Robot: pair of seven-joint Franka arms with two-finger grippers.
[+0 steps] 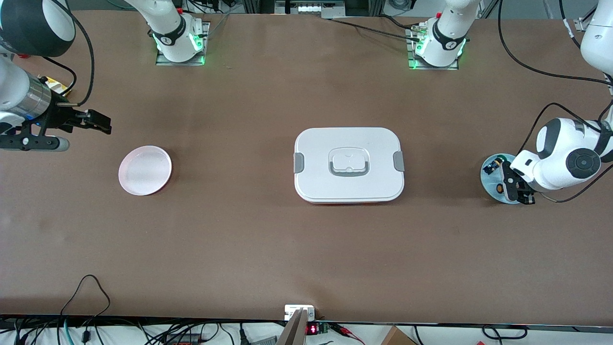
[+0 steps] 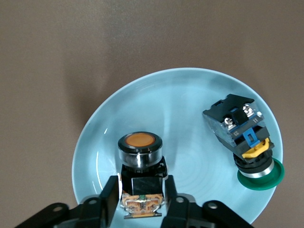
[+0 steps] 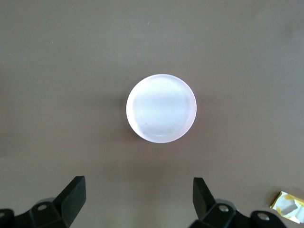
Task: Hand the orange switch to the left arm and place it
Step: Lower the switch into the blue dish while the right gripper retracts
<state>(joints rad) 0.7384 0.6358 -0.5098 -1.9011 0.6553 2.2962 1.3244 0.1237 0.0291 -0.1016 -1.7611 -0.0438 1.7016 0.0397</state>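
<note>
The orange switch (image 2: 140, 147) lies on its side in a pale blue plate (image 2: 180, 109) at the left arm's end of the table. Its orange cap also shows in the front view (image 1: 499, 188). My left gripper (image 2: 141, 183) is down in the blue plate (image 1: 484, 179), and its fingers are on both sides of the switch's black and tan body. The left gripper also shows in the front view (image 1: 519, 191). The white box (image 1: 348, 164) stands in the middle of the table. My right gripper (image 1: 103, 123) is open and empty in the air at the right arm's end.
A black switch with a green cap and blue part (image 2: 247, 142) lies in the same blue plate, beside the orange one. An empty pink plate (image 1: 145, 170) sits toward the right arm's end and also shows in the right wrist view (image 3: 161, 108). A yellow packet (image 3: 288, 206) lies near the table edge.
</note>
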